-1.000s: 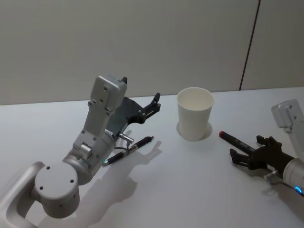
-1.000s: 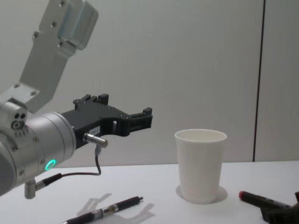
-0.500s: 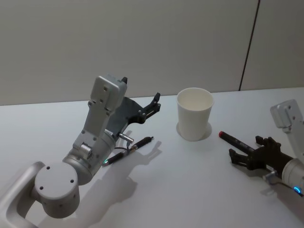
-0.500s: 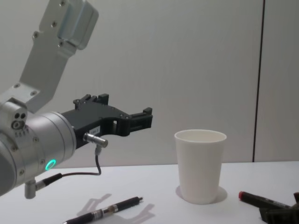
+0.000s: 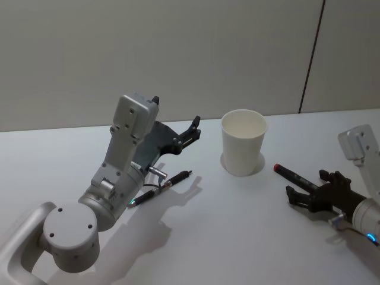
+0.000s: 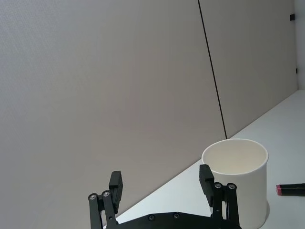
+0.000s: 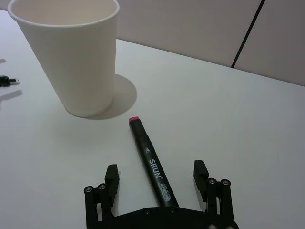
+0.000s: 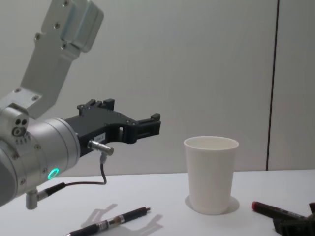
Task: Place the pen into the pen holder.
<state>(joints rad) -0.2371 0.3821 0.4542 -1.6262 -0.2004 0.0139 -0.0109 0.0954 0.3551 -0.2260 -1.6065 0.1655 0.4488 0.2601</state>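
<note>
The pen holder, a white paper cup (image 5: 243, 142) (image 7: 78, 62) (image 8: 211, 174), stands upright at the table's middle back. To its right a black marker pen with a red end (image 5: 292, 175) (image 7: 143, 140) (image 8: 273, 210) lies flat on the table. My right gripper (image 5: 306, 182) (image 7: 156, 168) is low over the marker's rear end and open. One finger is on each side, and neither touches it. My left gripper (image 5: 195, 129) (image 6: 160, 175) (image 8: 147, 127) hangs open and empty above the table, left of the cup.
A slim black pen (image 5: 160, 187) (image 8: 115, 220) lies on the white table (image 5: 237, 237) under the left arm. A grey wall with a dark vertical seam (image 5: 312, 56) runs behind the table.
</note>
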